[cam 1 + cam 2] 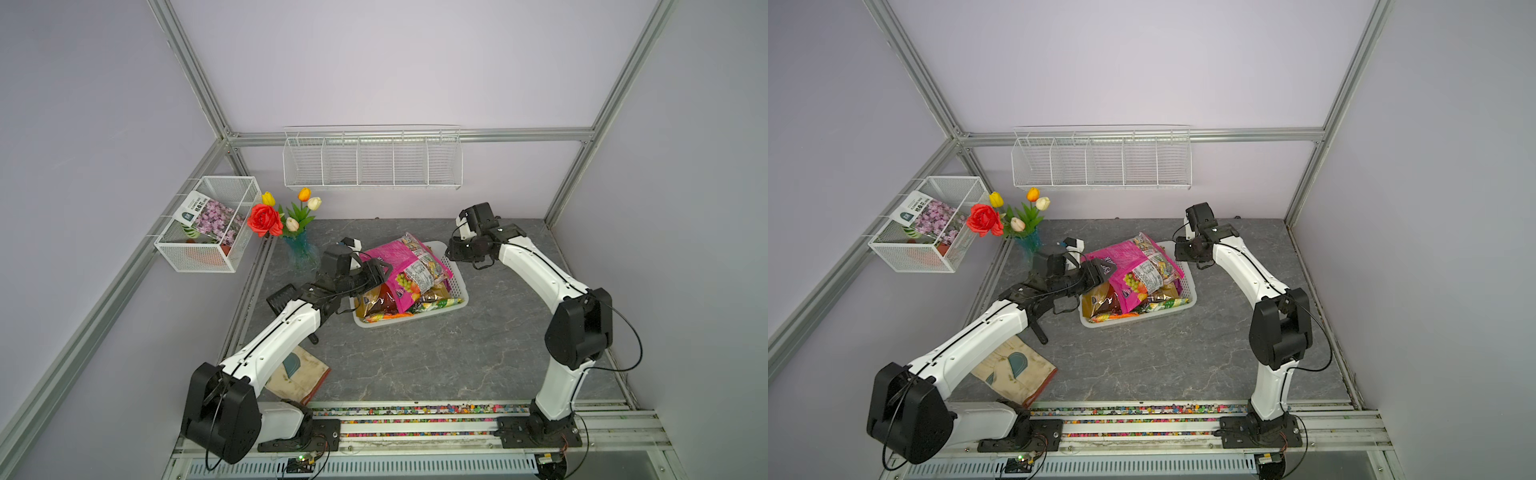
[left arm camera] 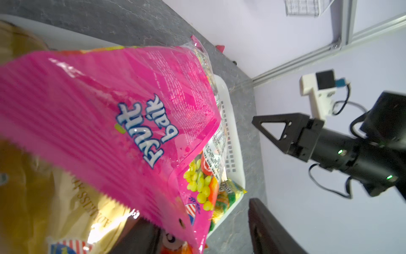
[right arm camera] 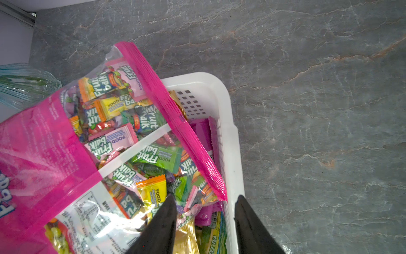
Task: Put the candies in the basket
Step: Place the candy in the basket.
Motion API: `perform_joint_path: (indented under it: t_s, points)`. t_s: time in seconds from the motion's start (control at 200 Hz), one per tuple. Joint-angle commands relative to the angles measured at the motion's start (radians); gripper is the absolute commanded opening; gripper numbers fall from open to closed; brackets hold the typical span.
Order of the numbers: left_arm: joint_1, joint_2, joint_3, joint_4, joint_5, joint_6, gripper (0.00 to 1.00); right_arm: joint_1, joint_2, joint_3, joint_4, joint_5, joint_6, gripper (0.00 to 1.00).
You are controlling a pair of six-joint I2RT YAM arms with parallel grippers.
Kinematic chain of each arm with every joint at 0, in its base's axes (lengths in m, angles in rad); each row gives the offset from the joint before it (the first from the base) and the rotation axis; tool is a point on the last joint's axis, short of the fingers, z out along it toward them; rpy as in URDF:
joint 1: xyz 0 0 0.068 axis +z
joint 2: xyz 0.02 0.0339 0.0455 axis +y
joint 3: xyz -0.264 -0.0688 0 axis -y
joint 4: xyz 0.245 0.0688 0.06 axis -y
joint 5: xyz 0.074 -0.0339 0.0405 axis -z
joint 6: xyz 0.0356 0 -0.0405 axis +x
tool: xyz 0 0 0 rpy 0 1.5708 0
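The white basket [image 1: 461, 300] [image 1: 1190, 300] stands mid-table, piled with candies. On top lies the large pink "Fruit" bag [image 1: 390, 254] [image 2: 109, 110] [image 3: 33, 143], tilted, its far end overhanging the rim. Below it show a gold bag [image 1: 368, 301] [image 2: 66, 209], a yellow-green bag [image 1: 432, 306] and a purple bag [image 3: 202, 132]. My left gripper [image 1: 376, 268] [image 2: 197, 215] is open at the pink bag's near-left corner, which lies between its fingers. My right gripper [image 1: 451, 249] [image 3: 205, 196] is open and hovers above the basket's right rim [image 3: 230, 154].
A glass vase of flowers [image 1: 301, 249] stands left of the basket, close behind my left arm. A wire mesh box [image 1: 208, 224] with a seed packet hangs on the left wall, a long wire rack [image 1: 372, 160] on the back wall. A beige cloth [image 1: 299, 370] lies under my left arm.
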Motion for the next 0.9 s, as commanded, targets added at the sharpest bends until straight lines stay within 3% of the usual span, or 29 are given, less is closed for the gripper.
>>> perform_joint_path:
  t_s: [0.0,0.18,0.295,0.605,0.895]
  points:
    - [0.004,0.066,0.023,0.042,0.058,0.015,0.56,-0.015,0.002,-0.022,0.012,-0.035,-0.024,0.47]
    - [0.004,0.126,0.131,-0.102,-0.015,0.092,0.38,-0.026,0.020,-0.019,0.002,-0.125,-0.054,0.47]
    - [0.010,0.114,0.172,-0.172,-0.064,0.160,0.00,-0.026,0.026,-0.017,-0.004,-0.140,-0.065,0.47]
    - [0.180,0.092,0.189,-0.293,0.052,0.212,0.00,-0.026,0.048,-0.022,-0.054,-0.213,-0.147,0.49]
    - [0.216,0.187,0.209,-0.385,0.066,0.346,0.00,-0.026,0.095,-0.033,-0.016,-0.412,-0.139,0.51]
